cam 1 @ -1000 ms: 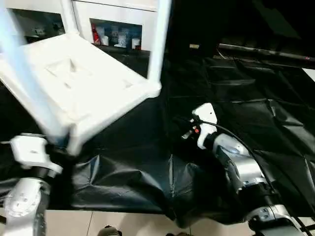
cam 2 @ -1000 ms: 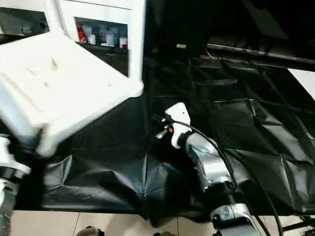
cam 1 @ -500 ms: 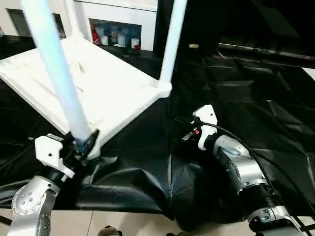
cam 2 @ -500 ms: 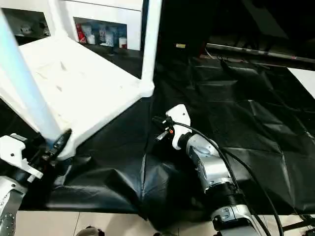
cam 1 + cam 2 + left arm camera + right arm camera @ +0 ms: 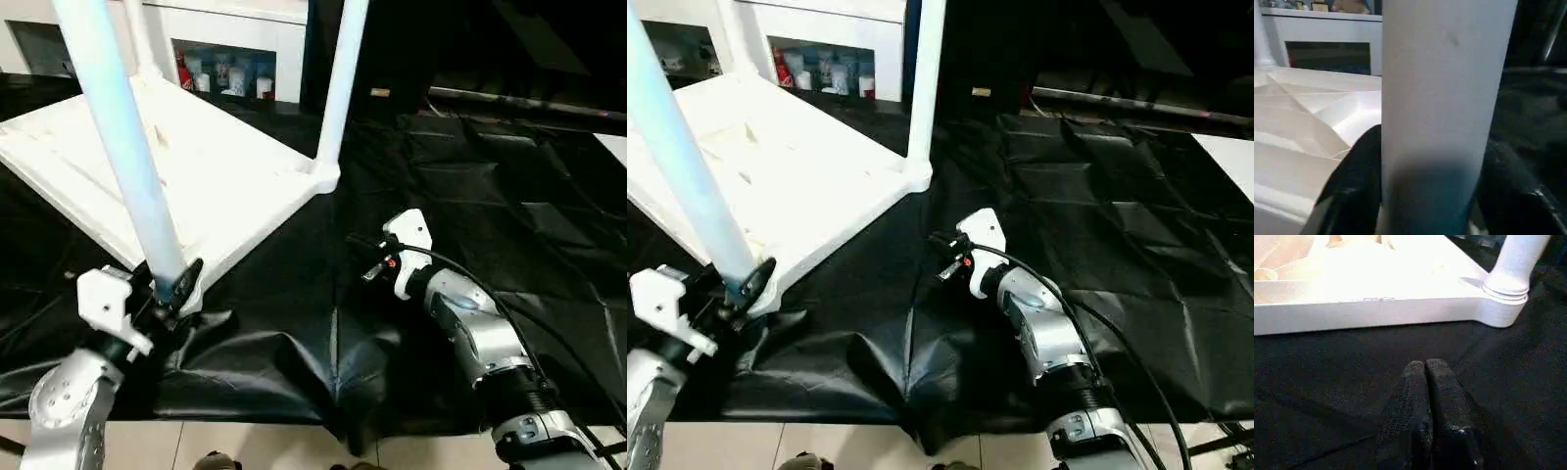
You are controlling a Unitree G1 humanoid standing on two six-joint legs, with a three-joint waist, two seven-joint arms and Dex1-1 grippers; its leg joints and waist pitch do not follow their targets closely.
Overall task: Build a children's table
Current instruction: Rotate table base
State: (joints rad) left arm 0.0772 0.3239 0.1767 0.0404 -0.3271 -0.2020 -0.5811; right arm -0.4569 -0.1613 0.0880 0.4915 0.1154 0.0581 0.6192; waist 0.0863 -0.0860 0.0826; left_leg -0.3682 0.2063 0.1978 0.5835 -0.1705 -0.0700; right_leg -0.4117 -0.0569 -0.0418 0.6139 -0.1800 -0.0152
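The children's table lies upside down on the black sheet, its white ribbed top (image 5: 211,171) flat and its legs pointing up. My left gripper (image 5: 172,290) sits at the base of the nearest leg (image 5: 122,147), at the near corner socket. In the left wrist view its black fingers (image 5: 1359,171) press against both sides of that leg (image 5: 1444,98). Another leg (image 5: 338,88) rises from the right corner and a third (image 5: 142,39) from the far side. My right gripper (image 5: 370,260) is held shut and empty a little above the sheet, a little short of the right corner socket (image 5: 1506,298).
The black sheet (image 5: 490,176) covers the floor and is bunched into folds (image 5: 294,362) between my arms. A white cabinet with glass-fronted shelves (image 5: 225,44) stands behind the table. Pale floor tiles (image 5: 265,446) show at the sheet's near edge.
The table top has slid and turned a little to the right along the sheet, with my left gripper staying at the near leg. The right arm has barely moved.
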